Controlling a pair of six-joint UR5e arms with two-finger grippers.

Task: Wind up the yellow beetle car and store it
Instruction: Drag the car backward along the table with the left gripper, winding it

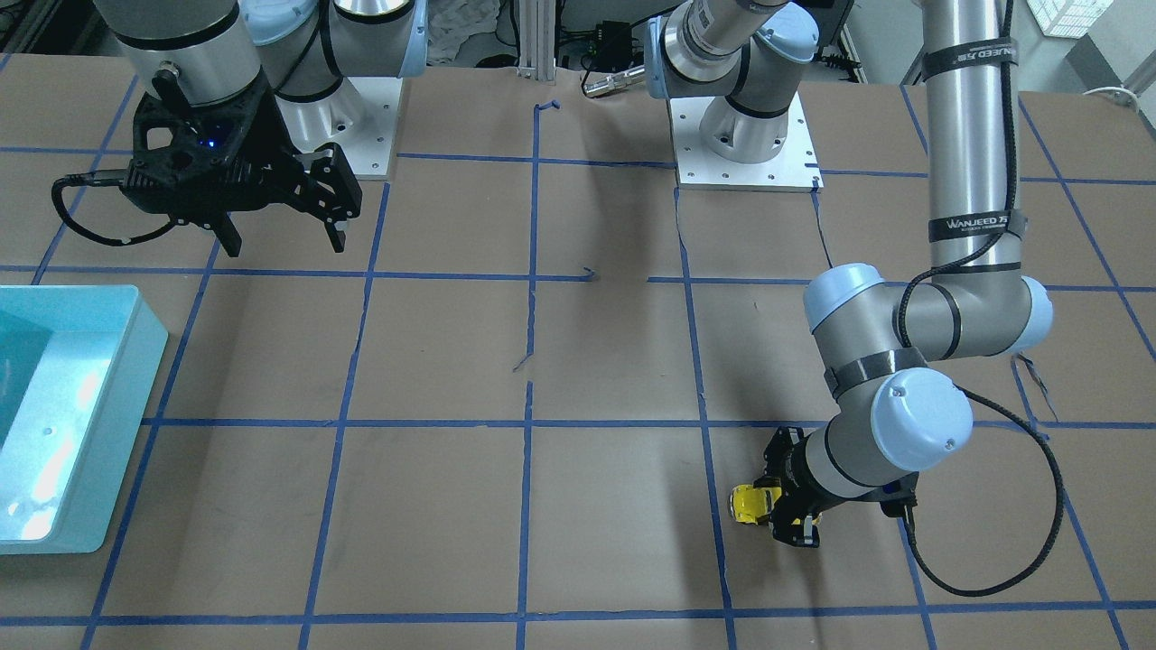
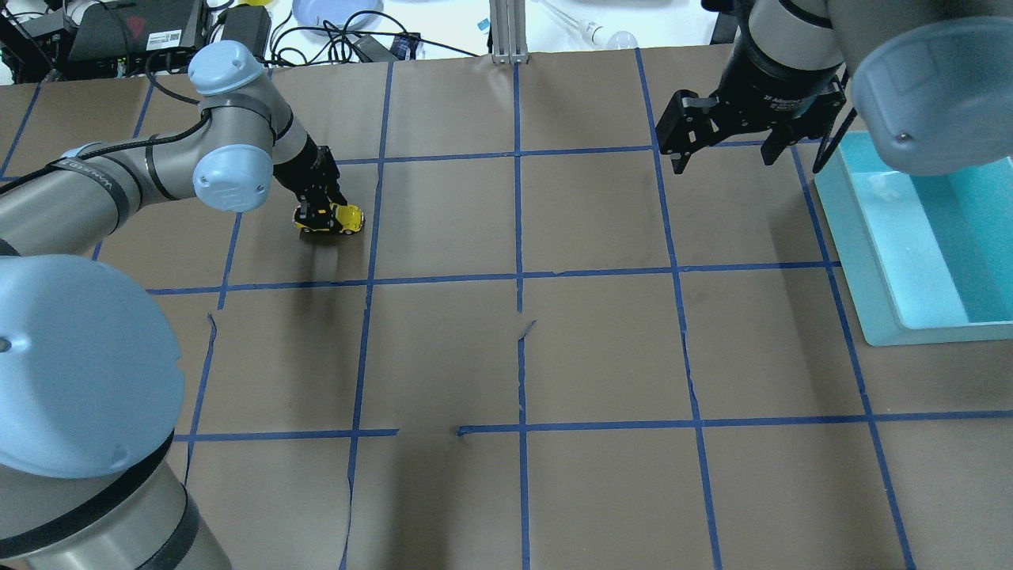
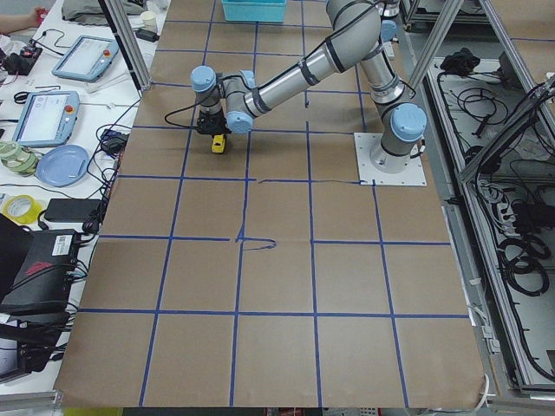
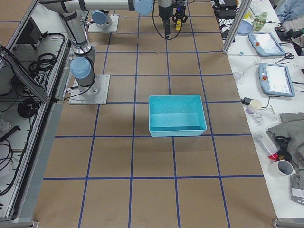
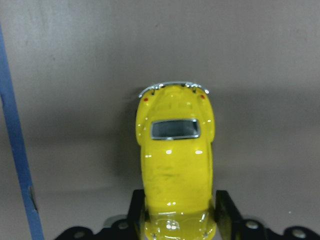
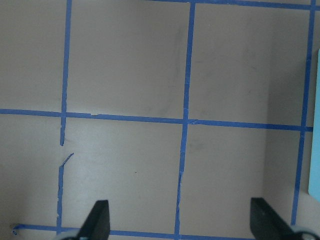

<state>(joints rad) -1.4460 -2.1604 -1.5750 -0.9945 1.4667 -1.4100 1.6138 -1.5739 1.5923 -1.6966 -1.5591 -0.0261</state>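
The yellow beetle car (image 1: 748,502) is a tiny glossy toy held between the fingers of my left gripper (image 1: 784,507), low over the brown paper. In the left wrist view the car (image 5: 175,150) points away from the camera, and the black fingers (image 5: 136,216) press on both sides of its near end. In the overhead view the car (image 2: 340,219) sticks out to the right of the left gripper (image 2: 316,207). I cannot tell whether its wheels touch the table. My right gripper (image 1: 282,240) is open and empty, hanging above the table next to the bin; it also shows in the overhead view (image 2: 722,158).
A teal open bin (image 1: 135,361) stands on the table on my right side, also in the overhead view (image 2: 859,245) and the exterior right view (image 4: 175,99). Blue tape lines grid the brown paper. Both arm bases (image 1: 741,153) stand at the robot's edge.
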